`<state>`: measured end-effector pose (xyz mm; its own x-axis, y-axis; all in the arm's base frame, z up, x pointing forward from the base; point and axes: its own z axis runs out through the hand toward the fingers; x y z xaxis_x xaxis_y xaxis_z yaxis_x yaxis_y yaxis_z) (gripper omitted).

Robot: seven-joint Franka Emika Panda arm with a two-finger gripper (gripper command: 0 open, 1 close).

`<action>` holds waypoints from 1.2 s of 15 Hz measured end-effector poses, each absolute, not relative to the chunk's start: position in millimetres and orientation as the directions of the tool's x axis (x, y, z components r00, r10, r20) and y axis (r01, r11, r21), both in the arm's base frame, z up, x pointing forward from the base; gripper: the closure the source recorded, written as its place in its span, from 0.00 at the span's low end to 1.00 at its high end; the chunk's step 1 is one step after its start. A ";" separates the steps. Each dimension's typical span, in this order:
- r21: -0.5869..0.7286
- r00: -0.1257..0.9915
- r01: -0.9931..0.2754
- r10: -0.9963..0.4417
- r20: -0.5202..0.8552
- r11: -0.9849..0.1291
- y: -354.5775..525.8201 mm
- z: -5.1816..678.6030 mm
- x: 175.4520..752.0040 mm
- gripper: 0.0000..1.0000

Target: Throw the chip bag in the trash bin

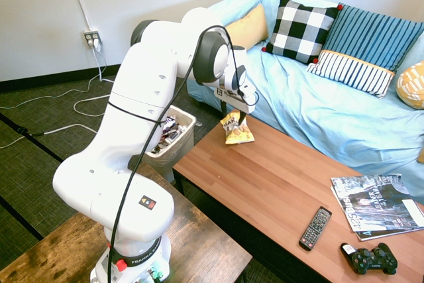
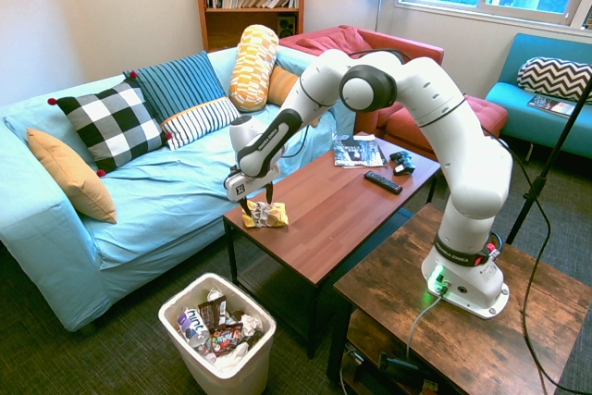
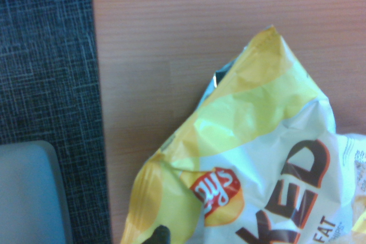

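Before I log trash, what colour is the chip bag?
Yellow-orange with white; the chip bag shows best in the wrist view.

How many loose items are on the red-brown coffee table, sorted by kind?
Chip bag: 1
Magazine: 1
Remote control: 1
Game controller: 1
Total: 4
The open gripper is just above the chip bag, which lies at the table's corner nearest the trash bin.

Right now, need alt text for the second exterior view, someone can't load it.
A white robot arm's open hand points down just above a yellow chip bag at the corner of a wooden coffee table. A white trash bin with wrappers inside stands on the floor below, and a light blue sofa is behind.
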<state>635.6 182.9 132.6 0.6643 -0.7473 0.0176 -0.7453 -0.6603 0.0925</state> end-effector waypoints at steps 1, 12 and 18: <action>0.099 0.656 -0.752 -0.755 0.017 -0.652 177.9 126.2 638.0 0.00; 0.136 0.634 -0.763 -0.773 -0.038 -0.632 172.3 97.2 647.0 1.00; 0.140 0.623 -0.767 -0.779 -0.066 -0.626 168.6 97.0 646.9 1.00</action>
